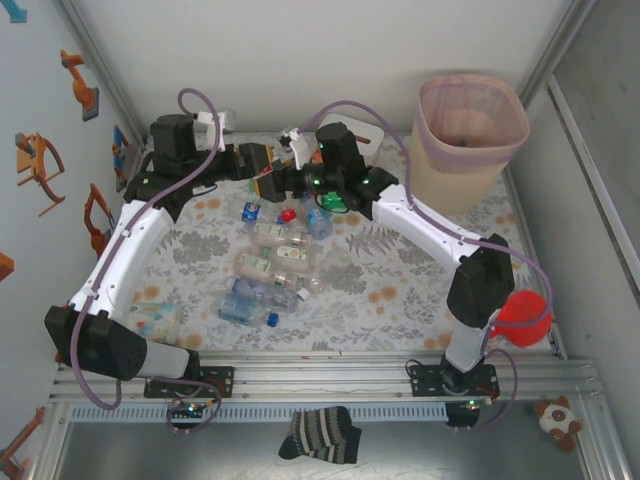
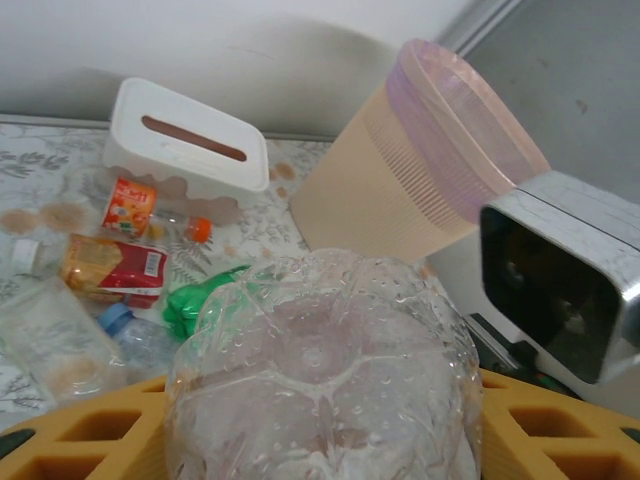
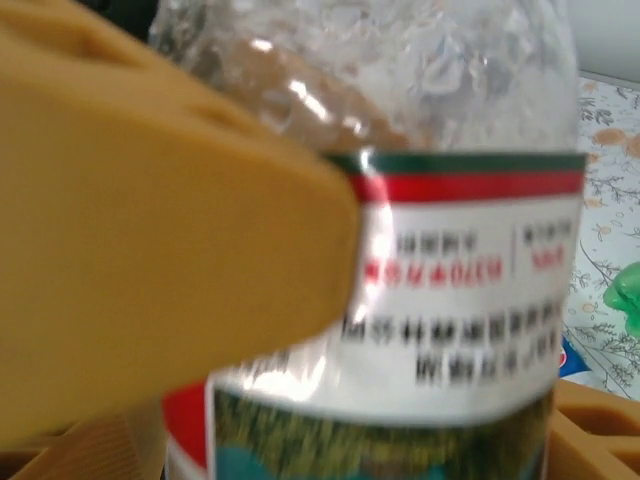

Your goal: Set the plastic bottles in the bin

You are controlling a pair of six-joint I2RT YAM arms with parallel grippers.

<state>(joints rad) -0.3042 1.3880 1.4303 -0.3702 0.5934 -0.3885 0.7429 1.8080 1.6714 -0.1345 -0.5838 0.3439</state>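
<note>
My left gripper (image 1: 266,184) is opening around a clear plastic bottle (image 2: 320,370); the bottle's moulded base faces the left wrist camera, between the yellow fingers (image 2: 90,440). My right gripper (image 1: 293,178) meets it above the back of the table. In the right wrist view a labelled bottle (image 3: 460,270) stands between the jaws, blurred, with a yellow pad (image 3: 150,220) across it. Whether those jaws press on it is unclear. More bottles (image 1: 270,265) lie in a pile on the mat, a green one (image 2: 195,300) among them. The beige bin (image 1: 450,180) with its pink liner stands at the back right.
A white tissue box (image 2: 185,145) sits at the back, left of the bin (image 2: 380,200). A flat, patterned packet lies near the left arm's base. A red object (image 1: 522,318) stands by the right arm, and a striped sock (image 1: 320,435) lies below the rail.
</note>
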